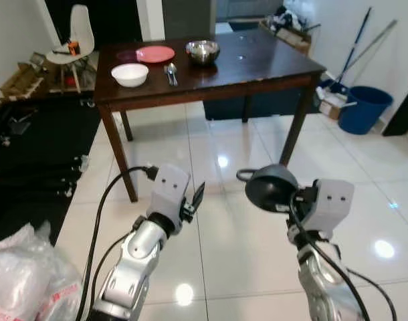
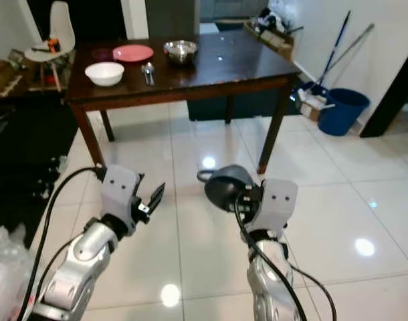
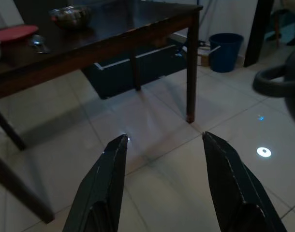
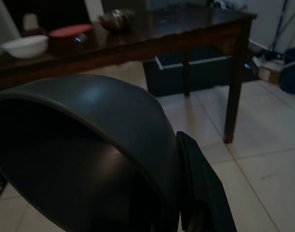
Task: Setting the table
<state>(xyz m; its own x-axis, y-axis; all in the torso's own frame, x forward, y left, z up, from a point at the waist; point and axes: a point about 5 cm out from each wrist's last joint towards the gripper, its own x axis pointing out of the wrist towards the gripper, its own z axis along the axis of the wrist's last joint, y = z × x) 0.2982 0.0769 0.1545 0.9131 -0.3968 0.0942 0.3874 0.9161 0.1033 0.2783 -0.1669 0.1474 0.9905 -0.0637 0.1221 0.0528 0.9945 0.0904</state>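
My right pincer [image 1: 289,202] is clamped on the rim of a dark grey bowl [image 1: 271,187], held out low over the pale tiled floor [image 1: 224,234] with its mouth turned toward me. In my right wrist view the bowl [image 4: 84,150] hides nearly everything close by: one black finger [image 4: 203,188] lies flat against its outer wall, and the other finger is lost behind the bowl. A dark loop [image 1: 245,175] juts from the bowl on the side toward my left arm; I cannot tell what it is. No label or writing is readable on the bowl.

My left pincer [image 1: 194,200] hangs beside it, level with the right, its two fingers spread wide over bare tile with nothing between them.

Well ahead of both pincers stands the dark wooden table [image 1: 257,67]. On its end nearer my left pincer sit a white bowl [image 1: 130,74], a pink plate [image 1: 155,53], a spoon [image 1: 171,72] and a steel bowl [image 1: 202,51]. The steel bowl's contents are too small to make out.

Beyond my right pincer, against the wall, is a blue bucket [image 1: 364,108] with mop handles [image 1: 364,40]. Close to my left arm a crinkled plastic bag [image 1: 30,281] is cut off by the frame, its red print too blurred to read. A white chair [image 1: 73,43] stands far off past the table.
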